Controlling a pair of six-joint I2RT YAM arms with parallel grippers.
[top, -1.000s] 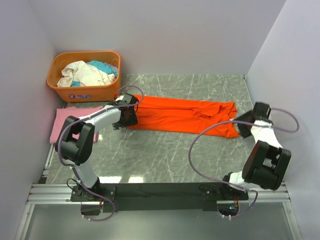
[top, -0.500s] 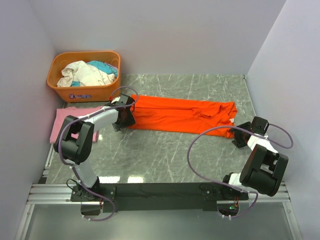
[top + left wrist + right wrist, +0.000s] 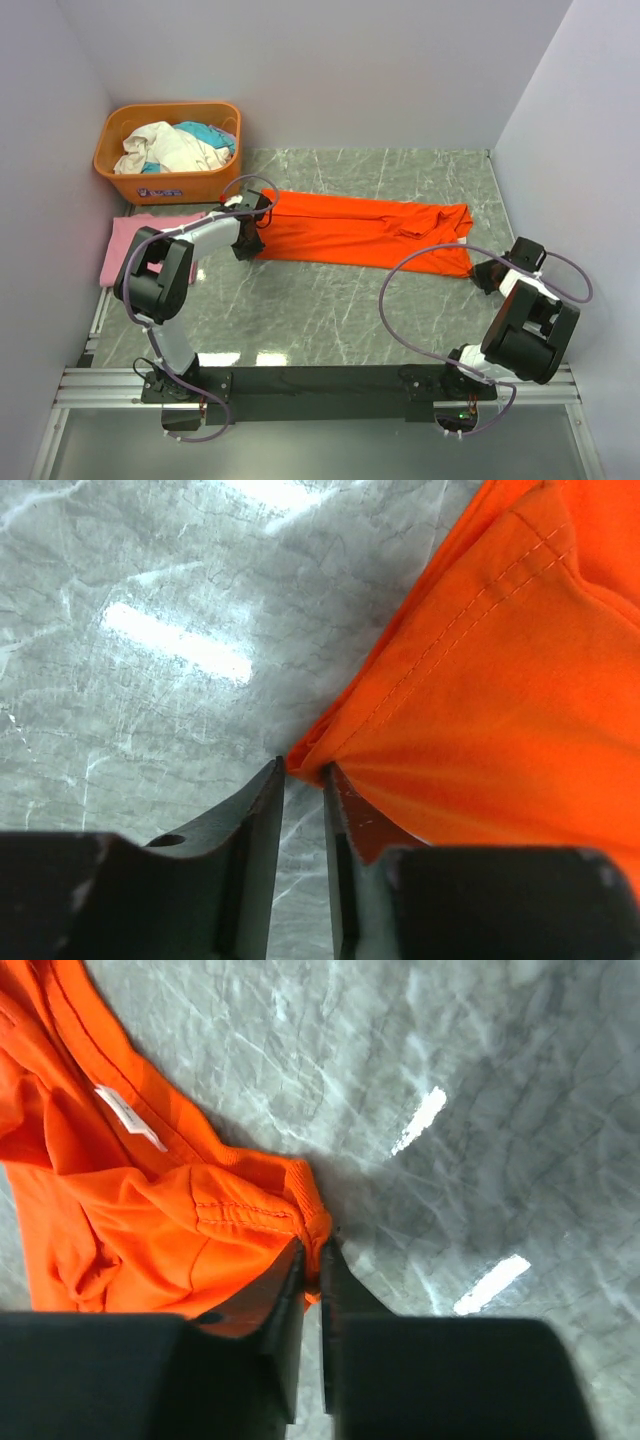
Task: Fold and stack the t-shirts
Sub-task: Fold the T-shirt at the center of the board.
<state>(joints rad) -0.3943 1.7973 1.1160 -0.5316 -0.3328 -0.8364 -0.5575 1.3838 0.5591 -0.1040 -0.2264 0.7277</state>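
The orange-red t-shirt (image 3: pixel 360 230) lies stretched left to right across the marble table. My left gripper (image 3: pixel 250 243) is at its near left corner. In the left wrist view the jaws (image 3: pixel 305 770) stand narrow, pinching the hemmed corner of the cloth (image 3: pixel 500 680) at their tips. My right gripper (image 3: pixel 480 272) is at the shirt's near right corner. Seen from the right wrist, it (image 3: pixel 318 1245) is shut on the ribbed edge of the orange cloth (image 3: pixel 130 1210). The pink t-shirt (image 3: pixel 125 245) lies folded at the table's left edge.
An orange plastic basket (image 3: pixel 165 185) with several loose garments stands at the back left, just behind the pink shirt. White walls close in the left, back and right. A metal rail (image 3: pixel 320 385) with both arm bases runs along the near edge.
Both grippers have closed from wide open onto the orange-red shirt's corners. The right gripper came down and nearer to the right corner; the left one shifted slightly to the left corner.
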